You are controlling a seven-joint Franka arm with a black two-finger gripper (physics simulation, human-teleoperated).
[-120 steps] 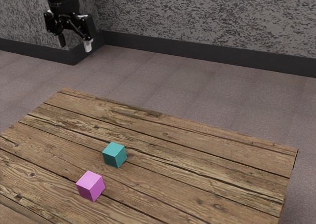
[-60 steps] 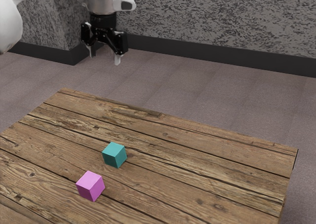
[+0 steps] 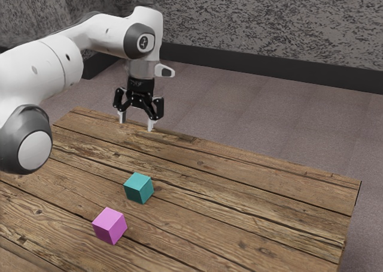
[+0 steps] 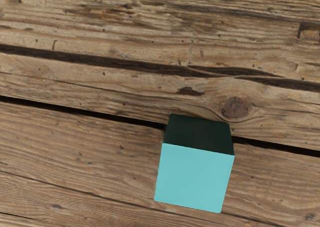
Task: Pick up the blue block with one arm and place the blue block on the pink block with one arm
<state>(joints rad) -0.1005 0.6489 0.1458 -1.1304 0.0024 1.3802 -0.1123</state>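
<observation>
The pincer (image 3: 136, 123) hung fingers-down from the white arm (image 3: 66, 53), over the wooden tabletop (image 3: 257, 191). Its two black fingers stood wide apart with nothing between them. The fingertips (image 3: 150, 127) seemed to be clear of the wood, though from this side angle it was hard to be sure how high they hung.

The blue block (image 3: 139, 188), more of a greenish blue, rested flat on the tabletop below the pincer and toward the near side, well apart from the fingertips and untouched. The pink block (image 3: 109, 225) lay farther from the pincer, beyond the blue block and a little toward the exterior view's left. The two blocks were near each other but did not touch, with a strip of bare plank between them.

From the hand's camera the blue block (image 4: 195, 169) showed from above, one bright face and one dark face in sight. It sat on the rough planks of the tabletop (image 4: 90, 52), across a dark seam between two boards. A round knot (image 4: 234, 107) in the wood lay just beside the block's dark face.
</observation>
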